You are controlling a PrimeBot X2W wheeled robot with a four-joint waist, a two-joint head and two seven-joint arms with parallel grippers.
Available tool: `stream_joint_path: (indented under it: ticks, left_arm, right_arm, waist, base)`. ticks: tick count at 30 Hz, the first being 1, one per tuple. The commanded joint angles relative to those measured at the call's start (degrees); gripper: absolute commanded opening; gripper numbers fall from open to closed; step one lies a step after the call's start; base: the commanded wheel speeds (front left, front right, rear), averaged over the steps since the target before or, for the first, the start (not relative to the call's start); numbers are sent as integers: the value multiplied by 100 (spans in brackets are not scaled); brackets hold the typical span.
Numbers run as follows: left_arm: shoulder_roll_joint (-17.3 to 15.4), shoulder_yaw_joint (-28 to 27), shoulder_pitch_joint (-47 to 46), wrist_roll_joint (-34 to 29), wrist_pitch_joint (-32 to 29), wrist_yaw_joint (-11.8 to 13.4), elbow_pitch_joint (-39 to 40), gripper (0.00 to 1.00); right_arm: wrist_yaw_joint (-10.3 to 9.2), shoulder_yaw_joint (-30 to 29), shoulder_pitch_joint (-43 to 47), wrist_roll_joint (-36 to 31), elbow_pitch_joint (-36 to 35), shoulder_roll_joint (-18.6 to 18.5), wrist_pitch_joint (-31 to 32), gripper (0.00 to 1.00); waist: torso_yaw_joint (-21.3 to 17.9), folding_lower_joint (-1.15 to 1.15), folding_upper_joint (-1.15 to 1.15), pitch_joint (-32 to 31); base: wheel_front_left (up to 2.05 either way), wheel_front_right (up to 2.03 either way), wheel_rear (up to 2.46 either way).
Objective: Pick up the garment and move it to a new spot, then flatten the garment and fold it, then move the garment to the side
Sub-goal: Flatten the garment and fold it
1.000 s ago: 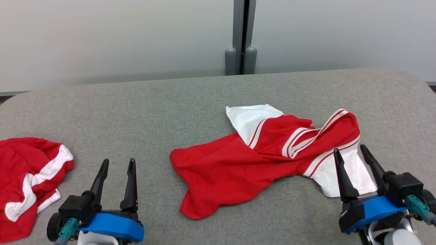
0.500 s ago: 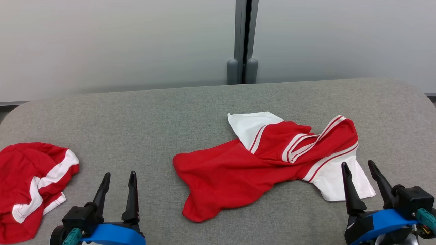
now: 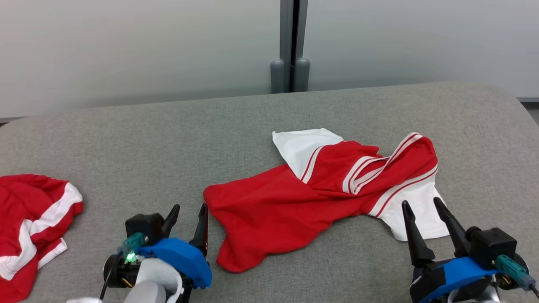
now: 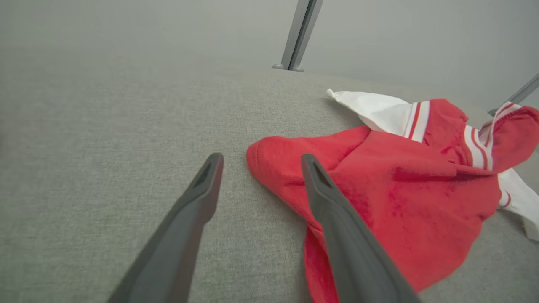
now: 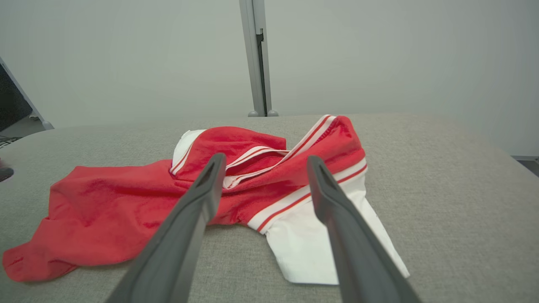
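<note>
One garment point(image 3: 290, 202), between left claw point(image 3: 190, 206), right claw point(image 3: 421, 201)

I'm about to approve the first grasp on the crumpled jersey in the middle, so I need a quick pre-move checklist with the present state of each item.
1. Left tool open and empty: ok, fingers apart, nothing between them.
2. Right tool open and empty: ok.
3. Garment free on the grey surface: ok; it is crumpled and neither tool holds it.
4. Left tool aimed at the garment's red end: ok.
5. Right tool aimed at the white sleeve: ok.
6. Either tool touching the cloth: cannot tell.
7. Second red garment lying apart at the left: ok.
</note>
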State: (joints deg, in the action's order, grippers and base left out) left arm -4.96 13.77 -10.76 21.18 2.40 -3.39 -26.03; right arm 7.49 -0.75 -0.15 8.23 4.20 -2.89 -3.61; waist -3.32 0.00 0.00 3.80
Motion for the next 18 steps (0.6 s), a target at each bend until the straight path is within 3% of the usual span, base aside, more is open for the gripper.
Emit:
stream_joint_path:
  ticks: [1, 7, 18]
  left_arm:
    - [35, -8, -216, 101, -200, 52, -211, 100]
    - [131, 7, -747, 411, -708, 176, -948, 100]
    - [192, 93, -1304, 783, -980, 177, -1792, 100]
  right_arm:
    - [1, 58, -101, 27, -1, 0, -16, 100]
    - [1, 198, -230, 46, 71, 0, -58, 100]
    - [1, 300, -342, 98, 166, -1, -127, 100]
  waist:
    - [-36, 0, 0, 48]
    - [-193, 0, 0, 205]
    - [-432, 0, 0, 328]
  base:
    - [0, 0, 0]
    - [0, 0, 0]
    - [0, 0, 0]
